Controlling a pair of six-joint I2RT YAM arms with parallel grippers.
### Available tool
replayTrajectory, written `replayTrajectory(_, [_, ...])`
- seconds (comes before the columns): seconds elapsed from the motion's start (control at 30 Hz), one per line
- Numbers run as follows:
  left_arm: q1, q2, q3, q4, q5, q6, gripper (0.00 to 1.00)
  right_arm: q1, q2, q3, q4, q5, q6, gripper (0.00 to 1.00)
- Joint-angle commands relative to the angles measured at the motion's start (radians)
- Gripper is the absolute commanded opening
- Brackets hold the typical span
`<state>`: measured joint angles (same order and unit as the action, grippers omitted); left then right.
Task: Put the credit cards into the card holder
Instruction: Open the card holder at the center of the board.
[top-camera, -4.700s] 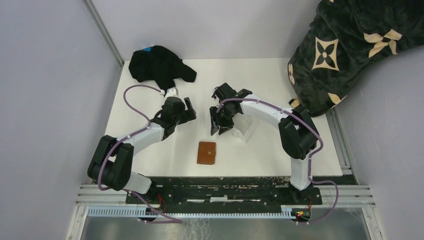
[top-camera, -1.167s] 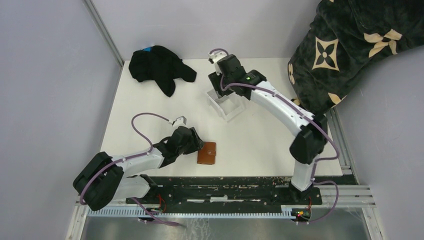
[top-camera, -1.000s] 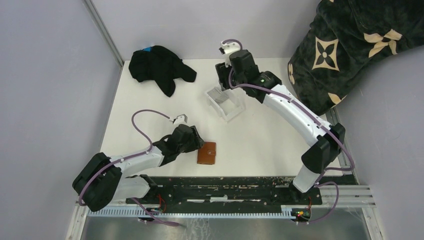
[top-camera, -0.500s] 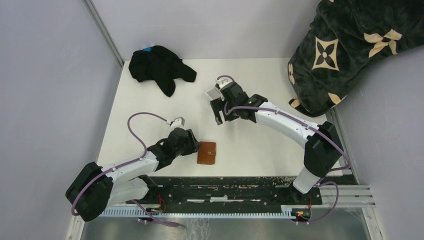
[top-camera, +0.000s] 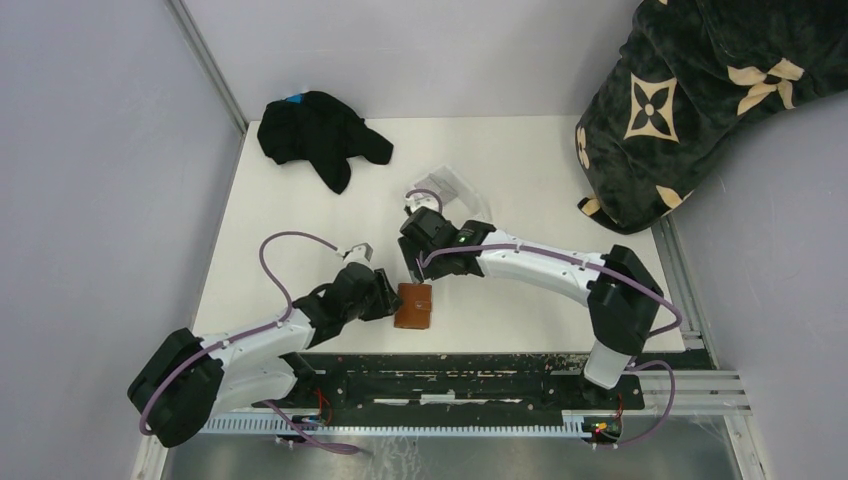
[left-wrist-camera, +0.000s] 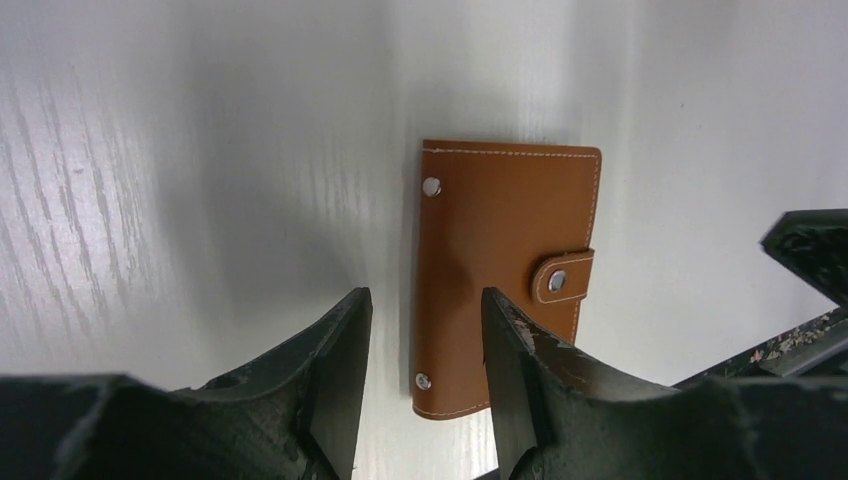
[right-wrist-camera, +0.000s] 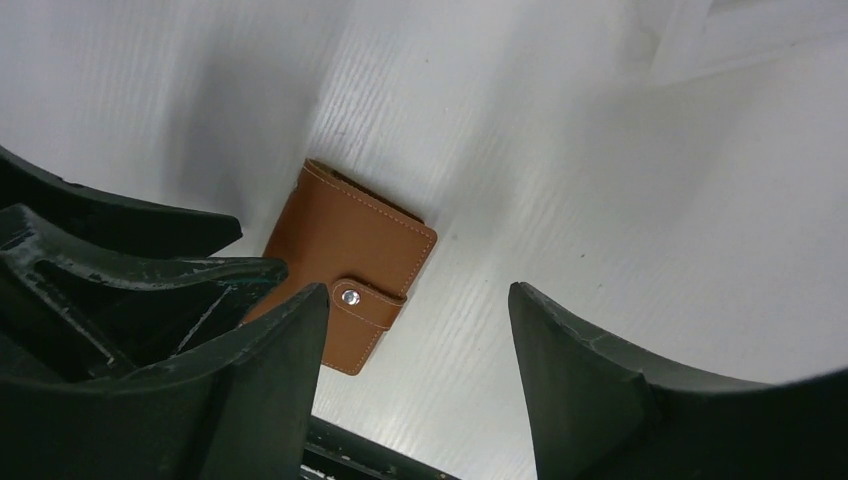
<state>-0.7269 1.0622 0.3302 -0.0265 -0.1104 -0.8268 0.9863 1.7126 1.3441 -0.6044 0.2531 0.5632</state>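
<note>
The card holder (top-camera: 414, 305) is a brown leather wallet, snapped shut, lying flat near the table's front edge. In the left wrist view the card holder (left-wrist-camera: 505, 270) has its left edge between the fingers of my left gripper (left-wrist-camera: 425, 300), which is open and does not clamp it. My left gripper (top-camera: 385, 300) sits at the wallet's left side. My right gripper (top-camera: 415, 265) hovers just behind the wallet. In its wrist view my right gripper (right-wrist-camera: 415, 300) is wide open over bare table beside the card holder (right-wrist-camera: 345, 255). The credit cards are out of view.
A clear plastic tray (top-camera: 450, 188) stands behind the right wrist, its corner (right-wrist-camera: 700, 40) showing in the right wrist view. A black cloth (top-camera: 320, 130) lies at the back left. A dark patterned blanket (top-camera: 690, 90) hangs over the back right. The front rail (top-camera: 440, 365) runs close to the wallet.
My right arm has swung from the tray at the back down to just behind the wallet. My left gripper has crept up to the wallet's left edge, its jaws narrowing.
</note>
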Motion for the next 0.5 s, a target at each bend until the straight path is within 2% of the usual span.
replayTrajectory(0.0, [-0.006,-0.018,-0.022,0.027,0.034,0.025,0.51,0.034,0.051,0.022,-0.024,0.051,0.090,0.72])
replayTrajectory(0.13, [-0.011,-0.015,-0.040,0.034,0.038,0.007,0.50,0.059,0.083,0.028,-0.038,0.048,0.118,0.70])
replayTrajectory(0.47, [-0.039,0.040,-0.079,0.117,0.043,-0.098,0.39,0.111,0.116,0.031,-0.084,0.066,0.187,0.67])
